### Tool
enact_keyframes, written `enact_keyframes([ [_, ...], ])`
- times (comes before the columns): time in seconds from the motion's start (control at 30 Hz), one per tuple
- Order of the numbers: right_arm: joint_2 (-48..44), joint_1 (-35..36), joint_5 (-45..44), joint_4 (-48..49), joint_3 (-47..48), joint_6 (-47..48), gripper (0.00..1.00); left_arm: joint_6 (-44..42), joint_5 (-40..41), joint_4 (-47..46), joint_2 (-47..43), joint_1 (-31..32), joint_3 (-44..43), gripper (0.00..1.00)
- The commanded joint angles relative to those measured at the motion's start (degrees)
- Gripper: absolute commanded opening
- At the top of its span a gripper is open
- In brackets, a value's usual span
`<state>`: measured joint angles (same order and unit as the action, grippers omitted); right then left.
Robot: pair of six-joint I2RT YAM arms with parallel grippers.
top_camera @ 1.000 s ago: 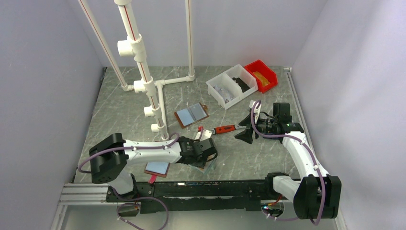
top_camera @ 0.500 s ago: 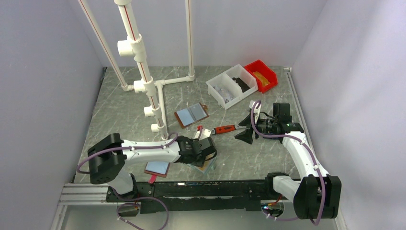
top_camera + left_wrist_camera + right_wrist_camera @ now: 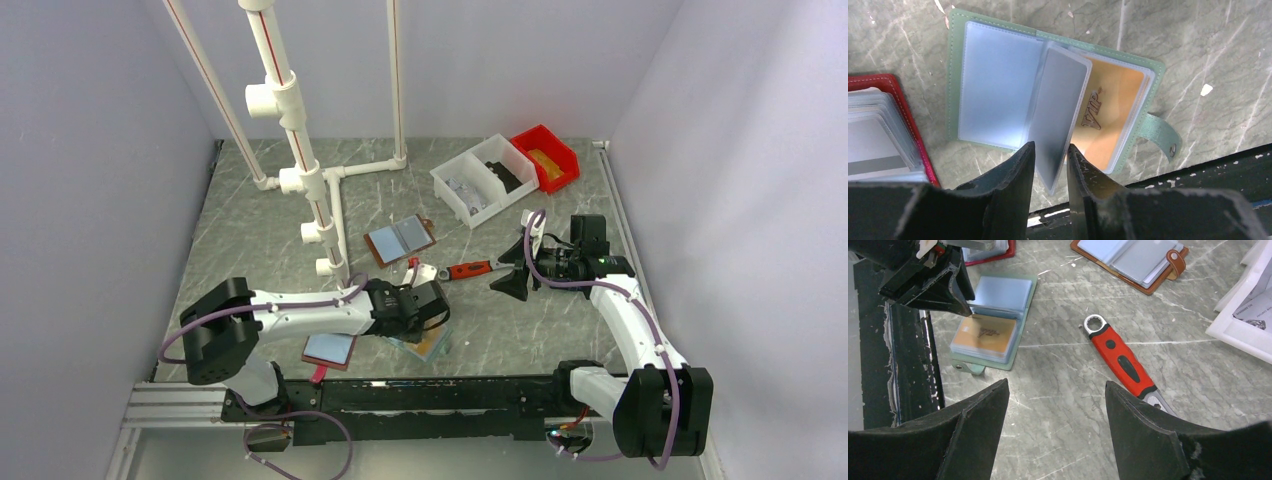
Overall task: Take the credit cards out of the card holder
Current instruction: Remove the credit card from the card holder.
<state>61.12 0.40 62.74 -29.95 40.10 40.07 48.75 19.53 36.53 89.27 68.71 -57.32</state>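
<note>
The mint-green card holder (image 3: 425,345) lies open near the table's front edge. It also shows in the left wrist view (image 3: 998,85) and the right wrist view (image 3: 998,295). A tan credit card (image 3: 1108,110) marked VIP sits in its right-hand sleeves, also seen in the right wrist view (image 3: 985,332). No dark brown card shows. My left gripper (image 3: 1050,147) hovers over the holder with its jaws narrowly apart, and one grey sleeve leaf (image 3: 1055,105) stands up between them. My right gripper (image 3: 1055,385) is open and empty above bare table, right of the holder.
A maroon-edged folder (image 3: 328,351) lies left of the holder. A brown-edged folder (image 3: 400,239) lies further back. A red-handled wrench (image 3: 470,269) lies between the arms. White bin (image 3: 480,180) and red bin (image 3: 545,157) stand at back right. A white pipe frame (image 3: 300,170) stands at left.
My left gripper has barely moved over the holder. The right arm has not moved.
</note>
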Motion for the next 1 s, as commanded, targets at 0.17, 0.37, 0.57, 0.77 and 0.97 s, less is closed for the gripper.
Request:
enact_keyframes([
  [0.17, -0.65, -0.14, 2.84, -0.02, 0.75, 1.67, 0.73, -1.82, 1.12, 0.57, -1.87, -1.87, 0.46, 0.33],
  [0.37, -0.69, -0.18, 2.99, -0.19, 0.7, 1.76, 0.73, -3.26, 0.48, 0.3, -1.44, -3.05, 0.19, 0.32],
  [0.57, -0.77, -0.14, 3.09, -0.44, 0.84, 1.93, 0.73, -4.61, -0.95, -0.76, -0.96, -4.54, 0.57, 0.31],
  [0.77, -0.92, -0.14, 3.48, -0.46, 0.7, 1.81, 0.73, -6.06, -3.53, -3.38, -1.18, -6.21, 1.27, 0.16],
  [0.97, 0.64, -0.14, 5.51, -0.66, 1.13, -0.92, 0.72, -5.33, -6.49, -8.05, -4.02, -7.36, 3.24, 0.0],
])
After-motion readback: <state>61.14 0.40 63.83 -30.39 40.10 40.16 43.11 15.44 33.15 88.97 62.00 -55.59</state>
